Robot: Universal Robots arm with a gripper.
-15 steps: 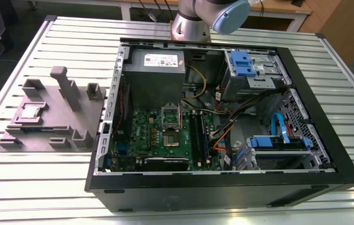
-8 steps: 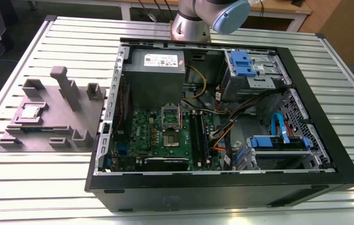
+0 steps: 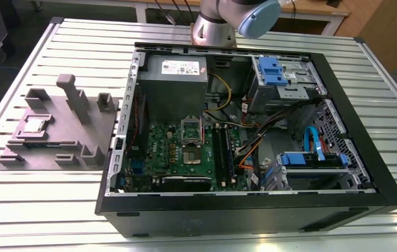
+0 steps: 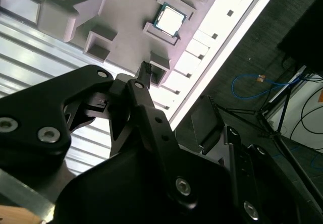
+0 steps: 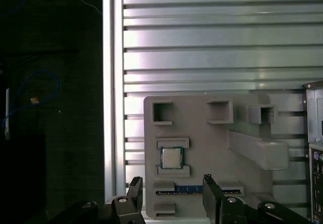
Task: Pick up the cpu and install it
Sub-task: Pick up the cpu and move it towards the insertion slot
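Note:
The cpu (image 3: 34,124) is a small square chip with a shiny metal top, lying flat in a pocket of the grey fixture (image 3: 58,139) at the exterior view's left. Both wrist views show the cpu (image 5: 171,157) (image 4: 169,18) well below my gripper (image 5: 171,186) (image 4: 177,88). The gripper is open, with nothing between its two black fingers (image 5: 209,183), and it is apart from the chip. Inside the open computer case, the green motherboard (image 3: 160,149) holds an open socket (image 3: 191,137).
The fixture has tall grey posts (image 3: 69,92) and a dark memory stick (image 5: 184,189) in a slot beside the cpu. The black case (image 3: 254,210) holds a grey power supply (image 3: 174,73), blue drive bays (image 3: 272,71) and loose cables. The slatted table edge (image 5: 113,82) runs close to the fixture.

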